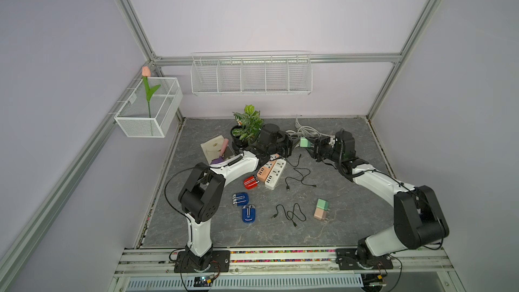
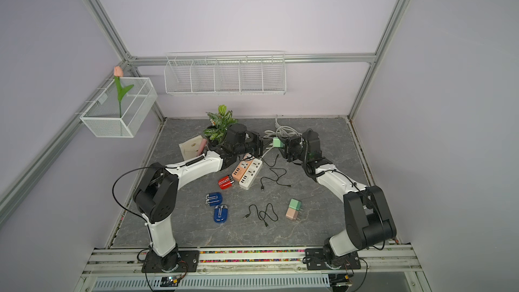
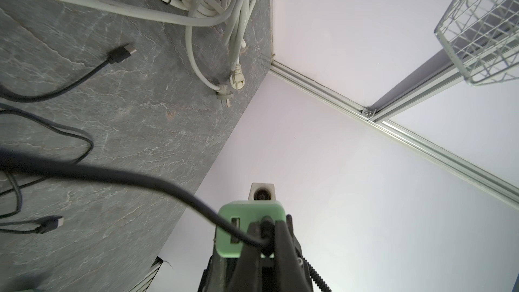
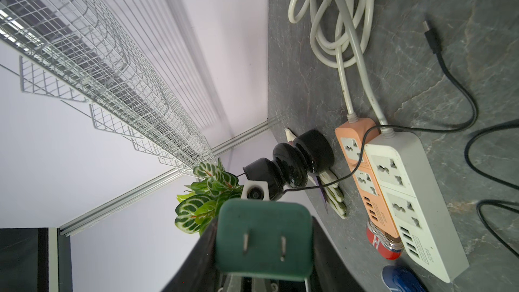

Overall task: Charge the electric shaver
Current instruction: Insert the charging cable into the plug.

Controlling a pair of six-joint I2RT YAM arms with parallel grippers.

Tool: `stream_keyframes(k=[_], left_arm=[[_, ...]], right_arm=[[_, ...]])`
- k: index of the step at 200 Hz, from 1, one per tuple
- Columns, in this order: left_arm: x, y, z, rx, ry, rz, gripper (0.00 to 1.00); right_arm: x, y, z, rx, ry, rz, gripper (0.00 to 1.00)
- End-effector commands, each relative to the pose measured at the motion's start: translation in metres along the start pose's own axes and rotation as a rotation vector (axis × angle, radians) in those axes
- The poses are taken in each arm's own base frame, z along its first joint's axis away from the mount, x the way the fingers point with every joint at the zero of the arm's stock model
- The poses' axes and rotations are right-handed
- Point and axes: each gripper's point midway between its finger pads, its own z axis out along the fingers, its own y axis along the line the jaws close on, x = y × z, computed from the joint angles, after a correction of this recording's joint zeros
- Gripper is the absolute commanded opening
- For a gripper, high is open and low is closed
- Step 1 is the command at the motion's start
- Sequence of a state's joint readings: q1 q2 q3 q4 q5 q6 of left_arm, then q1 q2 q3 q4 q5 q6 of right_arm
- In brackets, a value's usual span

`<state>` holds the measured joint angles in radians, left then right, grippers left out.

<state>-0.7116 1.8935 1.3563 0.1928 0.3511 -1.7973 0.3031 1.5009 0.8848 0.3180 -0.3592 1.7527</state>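
**Charger and plug meet in mid-air; shavers lie on the table**

The right gripper [image 4: 262, 248] is clamped on the sides of the green charger [image 4: 264, 220] and holds it above the back of the table [image 1: 351, 220], prongs facing its wrist camera. The left gripper [image 3: 266, 237] is pressed together on the plug [image 3: 266, 221] of a black cable [image 3: 168, 183]. The plug's tip is against the charger's face, beside a free USB slot. Whether it is seated cannot be told.

The red shaver [image 1: 250, 182] lies on the table, touching the orange strip [image 1: 266, 168], below both grippers and nearer the robot's bases. Two blue shavers [image 1: 240, 198] lie nearer still, well apart from both grippers.
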Motion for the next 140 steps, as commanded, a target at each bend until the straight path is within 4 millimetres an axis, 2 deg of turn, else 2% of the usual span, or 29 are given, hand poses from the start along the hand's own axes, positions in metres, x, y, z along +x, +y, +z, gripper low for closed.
stream_keyframes(k=[1,33,54,76,103,108,140], left_arm=[[0.04,0.0,0.003,-0.005,0.166,0.066,0.2],[0.033,0.002,-0.016,-0.039,0.15,0.214,0.56],[0.028,-0.006,-0.027,-0.032,0.118,0.361,0.69],[0.031,-0.02,-0.029,0.005,0.114,0.567,0.71],[0.033,-0.01,-0.027,0.019,0.101,0.736,0.7],[0.033,-0.009,-0.026,0.034,0.1,0.758,0.69],[0.047,-0.008,-0.019,0.085,0.116,0.876,0.66]], right_arm=[[0.046,0.022,-0.012,-0.018,0.17,-0.019,0.07],[0.021,0.016,-0.022,0.063,0.113,0.051,0.06],[0.015,0.009,-0.026,0.134,0.121,0.09,0.07],[0.014,0.005,-0.029,0.188,0.152,0.133,0.07],[0.023,0.002,-0.031,0.239,0.198,0.156,0.07],[0.013,0.003,-0.034,0.236,0.181,0.17,0.07],[0.015,-0.001,-0.036,0.257,0.205,0.198,0.07]])
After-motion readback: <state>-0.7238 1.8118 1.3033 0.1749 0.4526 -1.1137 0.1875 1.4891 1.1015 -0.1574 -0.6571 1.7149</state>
